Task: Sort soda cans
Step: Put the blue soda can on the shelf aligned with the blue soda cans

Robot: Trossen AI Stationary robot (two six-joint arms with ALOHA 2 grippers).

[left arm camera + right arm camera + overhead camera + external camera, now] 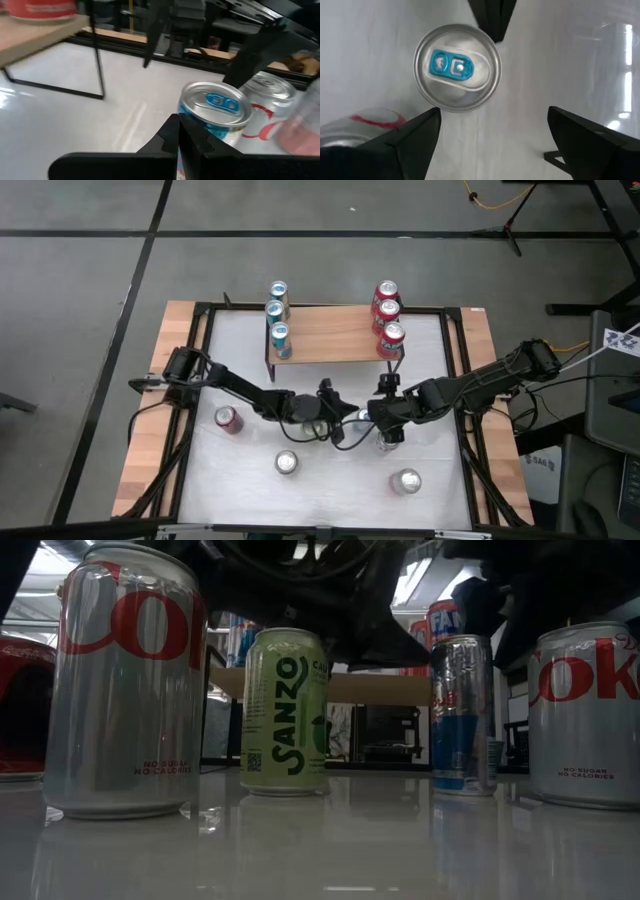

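Right now both arms meet near the middle of the white table (330, 490), well in from its wooden side strips. The right gripper (490, 132) hangs directly over a slim blue-tabbed can (457, 67), its fingers spread wide with nothing between them; the can stands upright on the table, just off the gap between the fingers. The left gripper (179, 131) is clenched shut on nothing, its tips right beside that same can's rim, so the two arms crowd one another there. A silver Coke can (270, 90) stands just beside the blue-tabbed one. Toward the front edge there is more free surface: a silver can (287, 463) left of centre and another silver can (406, 480) nearer the right rail, well apart. A red can (229, 418) sits near the left rail. From table level, a green Sanzo can (286, 712) stands upright between the silver ones. On the wooden shelf (330, 340) at the back, three blue cans (277, 313) line the left edge and three red cans (387, 310) the right, leaving its middle bare.
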